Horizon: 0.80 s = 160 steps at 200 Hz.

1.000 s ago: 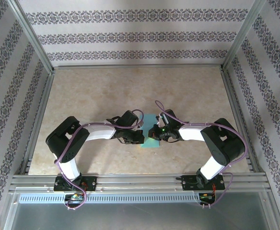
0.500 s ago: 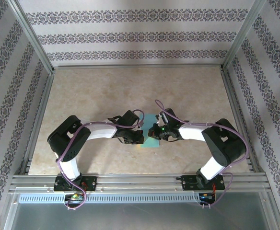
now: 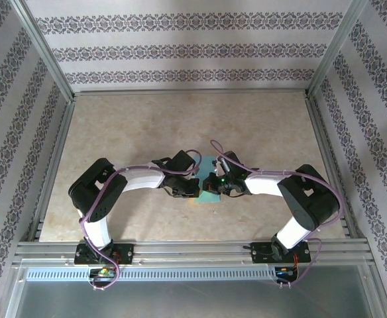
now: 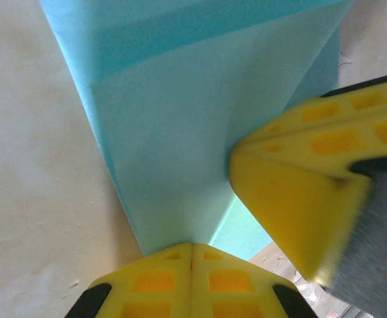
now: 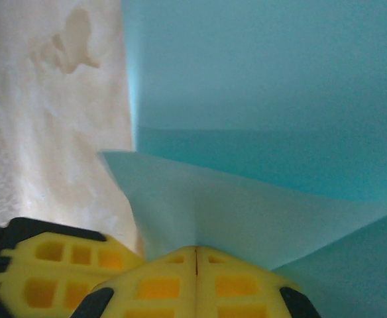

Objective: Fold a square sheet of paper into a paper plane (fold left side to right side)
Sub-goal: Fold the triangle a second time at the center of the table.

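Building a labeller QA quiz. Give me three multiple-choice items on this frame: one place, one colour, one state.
1. Where is the cyan paper?
A) far left corner
B) mid-table, between the arms' tips
C) on the near rail
2. What colour are the fingers?
A) red
B) white
C) yellow
3. What state is the left end effector in?
A) shut on the paper
B) wide open above it
C) holding a pen

Key:
1 B: the top view shows the paper between the left end effector and the right end effector.
2 C: both wrist views show yellow fingers.
3 A: its jaws meet, with a paper fold running into them.
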Available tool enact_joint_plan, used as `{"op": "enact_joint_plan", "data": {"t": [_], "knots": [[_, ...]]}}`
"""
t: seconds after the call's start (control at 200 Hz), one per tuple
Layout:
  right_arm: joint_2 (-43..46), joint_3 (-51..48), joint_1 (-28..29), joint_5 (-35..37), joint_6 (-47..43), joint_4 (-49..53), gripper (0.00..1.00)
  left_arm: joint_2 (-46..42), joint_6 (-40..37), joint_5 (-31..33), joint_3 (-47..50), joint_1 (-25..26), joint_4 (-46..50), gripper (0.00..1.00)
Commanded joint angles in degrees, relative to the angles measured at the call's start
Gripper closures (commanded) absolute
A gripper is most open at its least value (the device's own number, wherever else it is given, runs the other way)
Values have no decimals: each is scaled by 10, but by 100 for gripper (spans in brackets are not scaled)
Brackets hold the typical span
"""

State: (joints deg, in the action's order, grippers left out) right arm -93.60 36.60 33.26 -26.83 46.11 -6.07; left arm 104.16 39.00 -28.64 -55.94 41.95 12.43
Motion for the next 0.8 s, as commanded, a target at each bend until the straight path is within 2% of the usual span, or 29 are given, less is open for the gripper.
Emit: {"op": "enact_joint_plan", "data": {"t": [0.0,0.435,0.795], "knots": [[-16,7,1,18,-17,-1,100,24,-10,61,2,4,68,100],[-29,21,-60,19,-53,17,100,40,-9,72,-2,5,98,100],[-47,34,-147,4,-88,28,100,41,-12,63,1,5,94,100]]}}
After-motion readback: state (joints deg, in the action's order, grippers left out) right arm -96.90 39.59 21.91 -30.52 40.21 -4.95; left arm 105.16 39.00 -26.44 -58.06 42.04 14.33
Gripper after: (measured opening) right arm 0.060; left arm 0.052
